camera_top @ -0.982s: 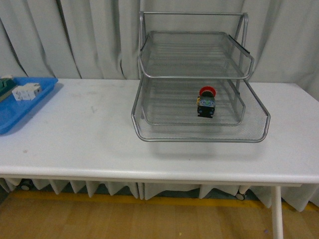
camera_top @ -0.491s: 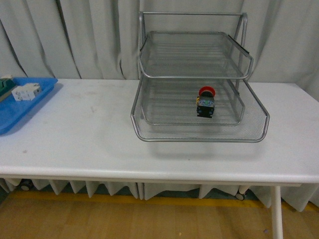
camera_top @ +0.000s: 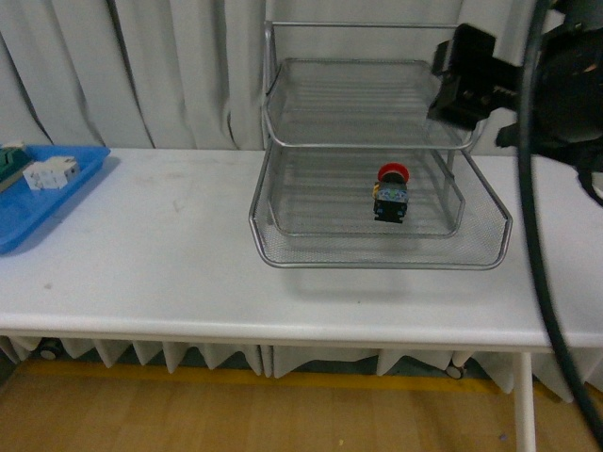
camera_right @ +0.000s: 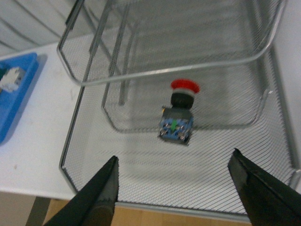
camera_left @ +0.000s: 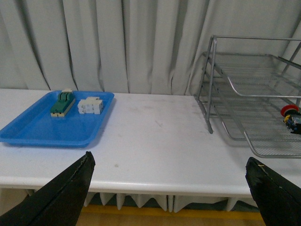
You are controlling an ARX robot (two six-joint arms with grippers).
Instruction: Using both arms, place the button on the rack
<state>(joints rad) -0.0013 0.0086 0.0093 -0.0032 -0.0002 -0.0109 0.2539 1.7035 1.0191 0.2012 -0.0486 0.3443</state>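
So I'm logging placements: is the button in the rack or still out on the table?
In. The button lies on the mesh floor of a lower tier of the rack, under the top tier, with neither gripper touching it.

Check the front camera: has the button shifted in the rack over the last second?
No. The button sits at the same spot in the rack, lying right of centre on the same tier against the mesh and frame, red cap pointing to the back.

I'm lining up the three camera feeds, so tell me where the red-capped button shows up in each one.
Front view: button right of centre, lying in the rack.
Left wrist view: button at the far right edge, partly cut off.
Right wrist view: button near centre, cap pointing away.
Shared landmark: the rack's silver wire-mesh tray front rim.
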